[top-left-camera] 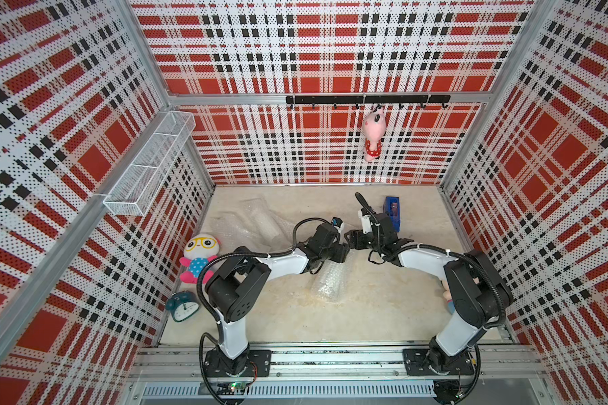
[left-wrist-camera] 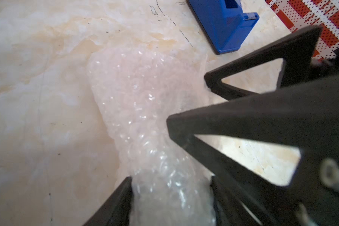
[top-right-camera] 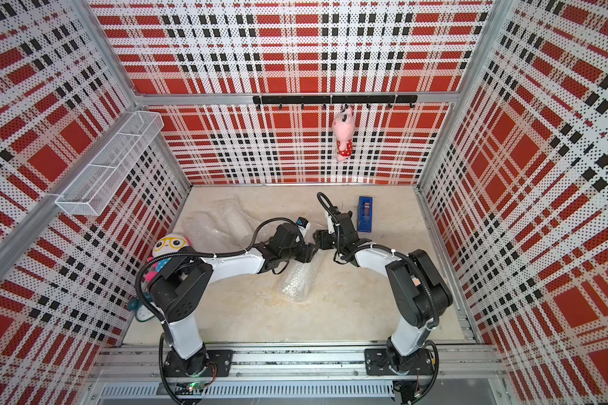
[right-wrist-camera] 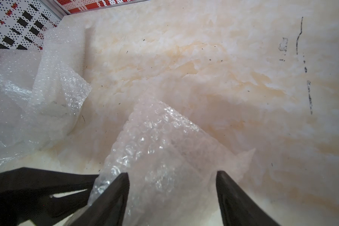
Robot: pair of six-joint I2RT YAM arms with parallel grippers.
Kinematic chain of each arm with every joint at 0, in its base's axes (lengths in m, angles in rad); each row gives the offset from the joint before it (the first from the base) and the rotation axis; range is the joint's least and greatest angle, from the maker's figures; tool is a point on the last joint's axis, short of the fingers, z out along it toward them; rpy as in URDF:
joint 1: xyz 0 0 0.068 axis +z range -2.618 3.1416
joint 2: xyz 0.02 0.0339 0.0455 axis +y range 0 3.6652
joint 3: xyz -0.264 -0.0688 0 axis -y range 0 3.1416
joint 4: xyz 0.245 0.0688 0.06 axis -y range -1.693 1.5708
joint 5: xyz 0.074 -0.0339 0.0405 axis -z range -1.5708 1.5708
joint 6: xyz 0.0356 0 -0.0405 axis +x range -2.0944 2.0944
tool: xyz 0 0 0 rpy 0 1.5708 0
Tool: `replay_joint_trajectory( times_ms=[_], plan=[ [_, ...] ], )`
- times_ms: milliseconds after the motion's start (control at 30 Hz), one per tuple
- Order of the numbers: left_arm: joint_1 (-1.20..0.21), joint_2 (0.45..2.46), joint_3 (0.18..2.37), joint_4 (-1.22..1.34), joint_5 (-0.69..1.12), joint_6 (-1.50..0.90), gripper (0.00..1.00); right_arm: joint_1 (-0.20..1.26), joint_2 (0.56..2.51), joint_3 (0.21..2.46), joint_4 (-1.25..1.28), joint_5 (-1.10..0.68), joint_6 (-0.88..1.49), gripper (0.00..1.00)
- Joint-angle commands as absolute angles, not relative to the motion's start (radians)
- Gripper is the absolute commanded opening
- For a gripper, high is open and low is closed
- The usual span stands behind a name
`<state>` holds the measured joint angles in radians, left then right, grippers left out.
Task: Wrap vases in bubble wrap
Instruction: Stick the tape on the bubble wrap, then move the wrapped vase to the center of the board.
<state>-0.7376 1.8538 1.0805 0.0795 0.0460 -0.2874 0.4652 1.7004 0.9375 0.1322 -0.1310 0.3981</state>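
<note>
A robot lab cell: plaid perforated panels (top-left-camera: 313,52) on aluminium framing (top-left-camera: 330,99) enclose a tabletop (top-left-camera: 348,315), with robot arms (top-left-camera: 232,336) (top-left-camera: 450,333) bolted to the near rail (top-left-camera: 330,357).

Perforated red, white and black plaid walls (top-left-camera: 313,52), silver aluminium frame (top-left-camera: 225,100), cream marbled floor (top-left-camera: 365,308), white wire-mesh shelf (top-left-camera: 148,164) on side wall, black hook rail (top-left-camera: 365,99) at back

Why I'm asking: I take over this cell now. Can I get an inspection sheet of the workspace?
Surface: marbled table, dark scuff marks.
Job's things: wrapped bundle lying mid-table; wrap heap far left; no bare vase seen.
Clutter: blue dispenser, glasses plush, clock, toy half hidden by right arm.
Hands: left hand clamps the bundle; right hand jaws apart, wrap between.
Cables: black hoses loop along both arms; no snag seen.
Surroundings: plaid walls, wire basket, hook rail holding pink plush.
</note>
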Motion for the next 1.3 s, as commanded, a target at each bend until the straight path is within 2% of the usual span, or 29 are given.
replay_joint_trajectory(
  times_ms=[0, 167, 233, 467, 800, 833, 867, 1100, 1267],
  plan=[
    [-0.764, 1.84, 1.085, -0.03, 0.056, -0.291, 0.64, 0.451, 1.624, 0.913, 0.156, -0.168, 0.407, 0.75],
    [-0.749, 1.824, 1.1, -0.021, 0.124, -0.33, 0.67, 0.397, 1.478, 0.794, 0.168, -0.153, 0.406, 0.76],
    [-0.749, 1.822, 1.119, -0.038, 0.118, -0.342, 0.71, 0.391, 1.425, 0.742, 0.171, -0.14, 0.401, 0.77],
    [-0.742, 1.796, 1.174, -0.094, 0.077, -0.383, 0.99, 0.392, 1.306, 0.588, 0.192, -0.13, 0.416, 0.78],
    [-0.798, 1.914, 1.362, -0.389, -0.05, -0.294, 0.98, 0.388, 1.248, 0.528, 0.188, -0.086, 0.412, 0.81],
    [-0.807, 1.933, 1.378, -0.414, -0.058, -0.29, 0.98, 0.386, 1.236, 0.53, 0.181, -0.075, 0.41, 0.96],
    [-0.815, 1.952, 1.393, -0.44, -0.067, -0.287, 0.98, 0.384, 1.223, 0.534, 0.176, -0.063, 0.407, 1.0],
    [-0.865, 2.04, 1.492, -0.59, -0.158, -0.29, 0.98, 0.377, 1.137, 0.549, 0.118, 0.011, 0.389, 1.0],
    [-0.866, 2.065, 1.481, -0.614, -0.177, -0.29, 0.98, 0.364, 1.059, 0.506, 0.11, 0.09, 0.407, 1.0]
  ],
)
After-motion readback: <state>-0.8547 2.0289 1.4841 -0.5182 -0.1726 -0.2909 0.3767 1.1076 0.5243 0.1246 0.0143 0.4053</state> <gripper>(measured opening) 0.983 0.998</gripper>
